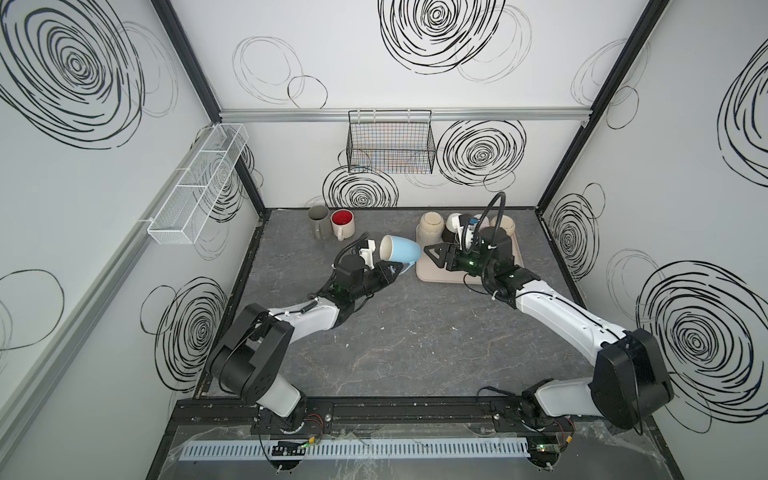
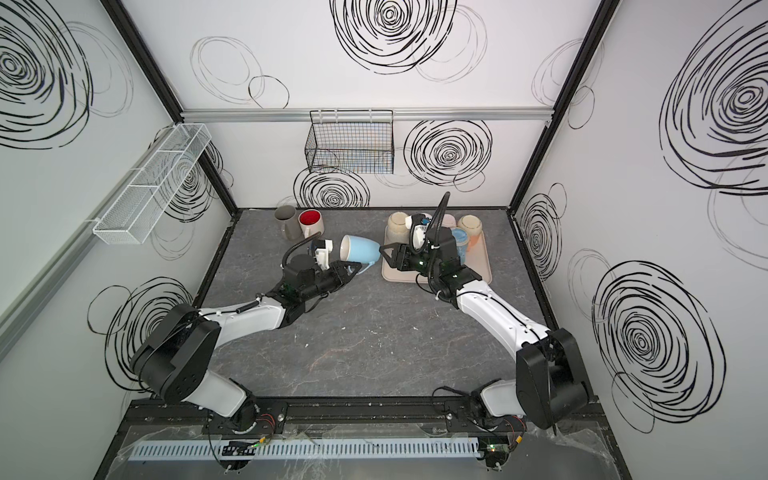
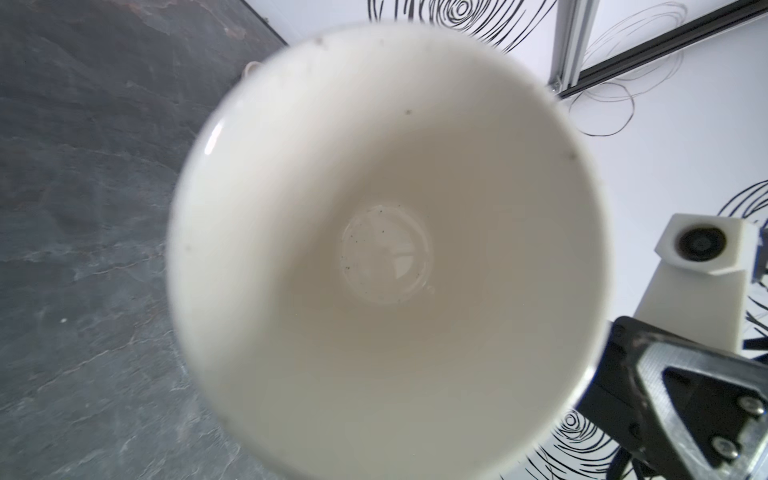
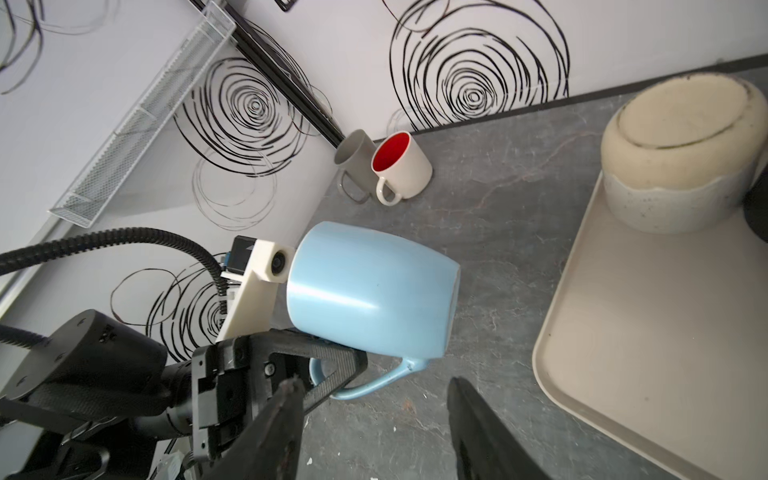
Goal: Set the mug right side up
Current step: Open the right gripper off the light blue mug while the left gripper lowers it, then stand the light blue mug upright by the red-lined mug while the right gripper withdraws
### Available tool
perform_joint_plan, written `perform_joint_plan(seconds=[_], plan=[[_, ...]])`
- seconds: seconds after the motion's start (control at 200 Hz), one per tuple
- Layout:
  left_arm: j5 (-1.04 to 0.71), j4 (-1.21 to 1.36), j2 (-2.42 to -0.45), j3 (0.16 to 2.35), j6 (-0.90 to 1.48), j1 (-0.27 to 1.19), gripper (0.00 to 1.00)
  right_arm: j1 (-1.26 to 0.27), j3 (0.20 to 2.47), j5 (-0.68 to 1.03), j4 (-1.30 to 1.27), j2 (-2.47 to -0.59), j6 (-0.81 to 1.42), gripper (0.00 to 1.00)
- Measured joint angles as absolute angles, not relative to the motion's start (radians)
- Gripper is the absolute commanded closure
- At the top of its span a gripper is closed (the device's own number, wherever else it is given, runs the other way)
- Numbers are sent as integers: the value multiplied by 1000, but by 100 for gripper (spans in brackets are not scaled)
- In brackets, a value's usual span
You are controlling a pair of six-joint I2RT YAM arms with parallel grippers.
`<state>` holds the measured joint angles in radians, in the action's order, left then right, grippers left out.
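**Blue mug [image 1: 401,249] on its side, gripped by the handle**

My left gripper [image 1: 395,270] is clamped on its handle [image 4: 382,380], holding it sideways over the grey table [image 1: 374,332], mouth facing the left wrist camera. My right gripper [image 1: 429,253] sits just beside the mug's base, jaws apart and empty, over the tray [image 1: 432,276] edge.

Counts: 3 mugs off the tray: pale blue ceramic mug [image 1: 401,249], grey mug [image 1: 318,220], cream mug with red inside [image 1: 343,222]. 1 beige plastic tray [image 4: 623,332]; at least 4 upturned cups [image 1: 430,226] on it, some hidden. 2 wall baskets: white mesh basket [image 1: 199,183], black wire basket [image 1: 390,143].
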<state>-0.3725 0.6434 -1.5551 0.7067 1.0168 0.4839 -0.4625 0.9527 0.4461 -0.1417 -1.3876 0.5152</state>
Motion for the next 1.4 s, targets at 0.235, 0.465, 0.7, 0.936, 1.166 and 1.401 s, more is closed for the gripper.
perform_joint_plan(seconds=[0.235, 0.465, 0.7, 0.936, 1.166, 1.401], plan=[[-308, 454, -1531, 706, 889, 480, 100, -463, 982, 432, -50, -1423, 487, 41], [-238, 234, -1513, 774, 762, 475, 100, -463, 1027, 377, 43, -1429, 424, 40], [-145, 53, -1514, 955, 604, 468, 100, -459, 1125, 260, 178, -1430, 302, 38], [-39, -53, -1611, 1178, 450, 416, 100, -373, 1147, 206, 268, -1427, 240, 38], [31, -117, -1757, 1308, 366, 358, 100, -251, 1145, 214, 297, -1415, 238, 37], [62, -160, -1924, 1435, 331, 311, 100, -226, 1129, 225, 303, -1407, 237, 37]])
